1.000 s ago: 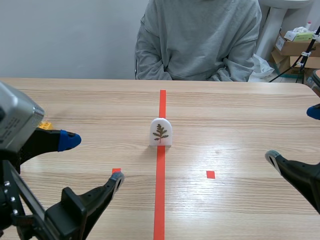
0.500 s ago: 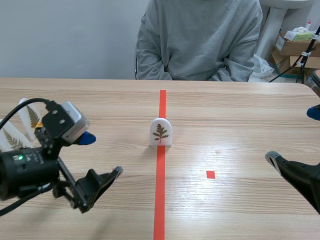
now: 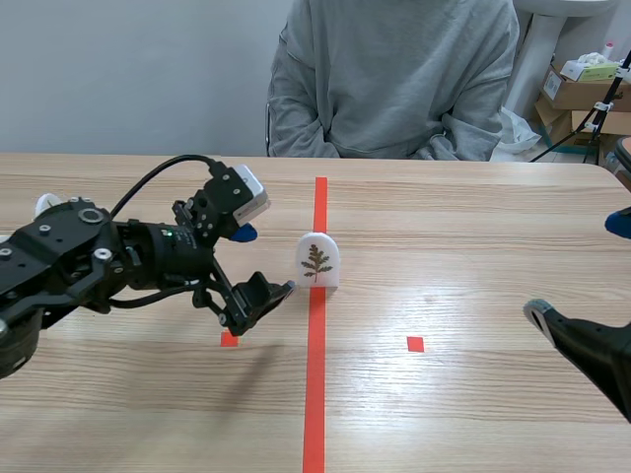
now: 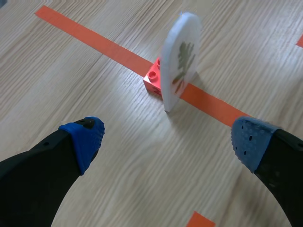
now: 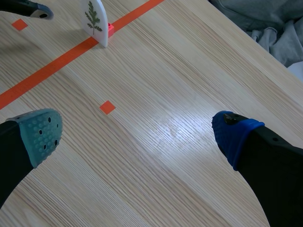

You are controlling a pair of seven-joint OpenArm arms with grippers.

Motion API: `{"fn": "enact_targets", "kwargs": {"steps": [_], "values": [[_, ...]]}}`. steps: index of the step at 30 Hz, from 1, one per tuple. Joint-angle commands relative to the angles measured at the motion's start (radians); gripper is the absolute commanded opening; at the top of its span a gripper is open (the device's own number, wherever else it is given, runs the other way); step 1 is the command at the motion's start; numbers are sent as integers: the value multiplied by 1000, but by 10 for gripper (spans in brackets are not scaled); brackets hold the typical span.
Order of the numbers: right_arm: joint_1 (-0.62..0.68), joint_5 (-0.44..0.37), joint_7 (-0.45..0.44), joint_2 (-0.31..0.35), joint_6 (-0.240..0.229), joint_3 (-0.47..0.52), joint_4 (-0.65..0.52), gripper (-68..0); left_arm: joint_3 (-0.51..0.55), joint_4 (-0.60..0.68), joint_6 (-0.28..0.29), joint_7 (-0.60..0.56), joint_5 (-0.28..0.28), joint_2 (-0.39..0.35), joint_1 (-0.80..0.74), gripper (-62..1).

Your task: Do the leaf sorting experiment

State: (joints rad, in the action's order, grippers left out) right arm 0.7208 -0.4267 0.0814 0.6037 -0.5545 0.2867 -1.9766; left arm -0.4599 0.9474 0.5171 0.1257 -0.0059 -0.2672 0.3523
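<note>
A white arched card (image 3: 317, 262) printed with a brown leaf stands upright on the red tape line at the table's middle. In the left wrist view the card (image 4: 180, 59) is seen edge-on, fixed to a small red brick (image 4: 152, 81). My left gripper (image 3: 262, 262) is open just left of the card, not touching it. The card lies a little ahead of the left gripper (image 4: 169, 137), between the lines of its fingers. My right gripper (image 3: 580, 268) hangs open at the table's right edge, far from the card (image 5: 93, 19). Nothing is between the fingers of the right gripper (image 5: 137, 135).
A person in a grey sweatshirt (image 3: 389, 79) sits across the table with arms down. Cardboard boxes (image 3: 582, 94) stand at the back right. A white rounded top (image 3: 44, 204) peeks out behind my left arm. Small red tape squares (image 3: 415, 344) mark the wood.
My left arm has swung forward and to the right, bringing its open gripper up beside the leaf card. The right arm and the card have not moved.
</note>
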Motion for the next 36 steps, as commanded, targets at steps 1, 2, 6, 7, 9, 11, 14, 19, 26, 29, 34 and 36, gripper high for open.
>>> {"fn": "enact_targets", "kwargs": {"steps": [1, 2, 6, 7, 9, 11, 14, 19, 26, 29, 34, 36], "values": [[-9, -3, -4, 0, 5, 7, -8, 4, -2, 2, -1, -24, -8, 19, 21, -35], [-9, -3, -2, 0, 5, 7, -8, 4, -9, -18, -1, -27, -8, 29, 35, -35], [-9, -3, -1, 0, 5, 7, -8, 4, -31, -84, -1, -32, 1, 77, 78, -35], [-9, -3, -1, 0, 5, 7, -8, 4, -36, -97, -2, -32, 7, 90, 85, -35], [-9, -3, 0, 0, 5, 7, -8, 4, -41, -116, -2, -34, 31, 118, 97, -35], [-9, -3, 0, 0, 5, 7, -8, 4, -46, -130, -13, -40, 45, 142, 103, -35], [-9, -3, 0, 0, 5, 7, -8, 4, -46, -156, -34, -50, 79, 178, 108, -35], [-9, -4, 3, -1, 5, 7, -8, 4, -46, -203, -83, -71, 133, 217, 119, -43], [-9, -4, 3, 0, 5, 7, -8, 4, -46, -261, -90, -92, 177, 211, 133, -44], [-9, -4, 3, 0, 5, 7, -8, 4, -46, -262, -89, -92, 176, 211, 133, -52], [-9, -4, 3, 0, 5, 7, -8, 4, -46, -262, -89, -104, 176, 212, 133, -239], [-9, -4, 3, 0, 5, 7, -8, 4, -46, -262, -89, -108, 175, 212, 133, -266]]}}
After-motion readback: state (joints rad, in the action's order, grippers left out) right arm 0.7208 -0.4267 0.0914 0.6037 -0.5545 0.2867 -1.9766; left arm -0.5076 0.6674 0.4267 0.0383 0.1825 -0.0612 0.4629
